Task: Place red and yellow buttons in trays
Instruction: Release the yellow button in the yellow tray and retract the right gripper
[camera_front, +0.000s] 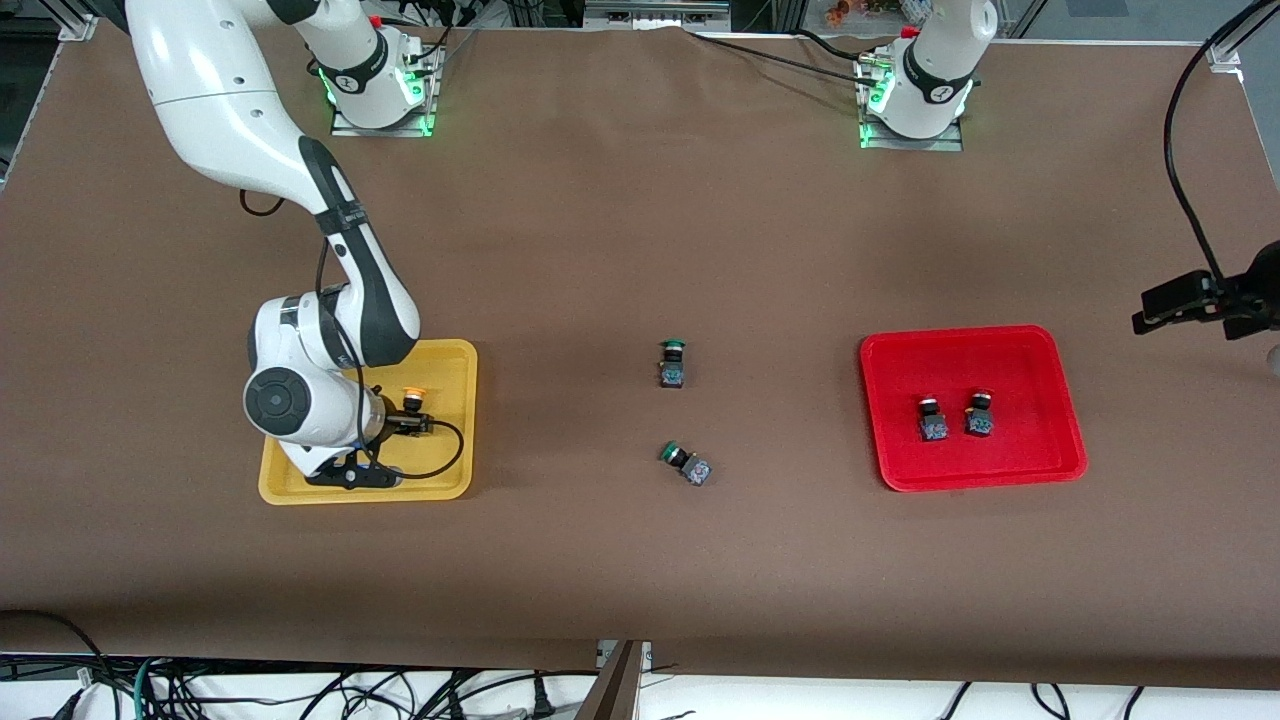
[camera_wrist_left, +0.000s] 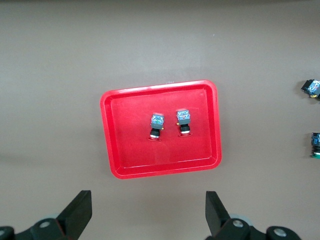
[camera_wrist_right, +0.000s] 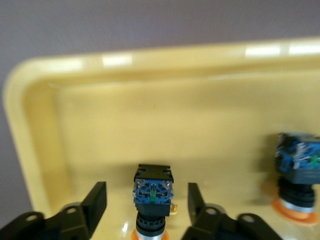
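I read last step: right pincer (camera_wrist_right: 145, 210) low in yellow tray (camera_front: 455, 420), fingers apart around yellow button (camera_wrist_right: 152, 197). Second yellow button (camera_wrist_right: 298, 172) beside. Red buttons (camera_front: 955, 415) in red tray (camera_front: 1060, 420). Left pincer (camera_wrist_left: 147, 220) wide, waiting above. Next: lift right pincer clear.

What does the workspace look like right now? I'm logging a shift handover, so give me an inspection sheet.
Surface: brown table cover, flat.
Job's things: red tray holds two red buttons, side by side. Yellow tray holds two yellow buttons, one between the right tool's fingers, the other beside it.
Clutter: two green buttons on the cover between the trays.
Grippers: right tool low in the yellow tray, open, fingers not touching the button. Left tool open, empty, above the cover beside the red tray.
Cables: black leads at both bases; one looping over the yellow tray.
Surroundings: cable tangle below the table's near edge.
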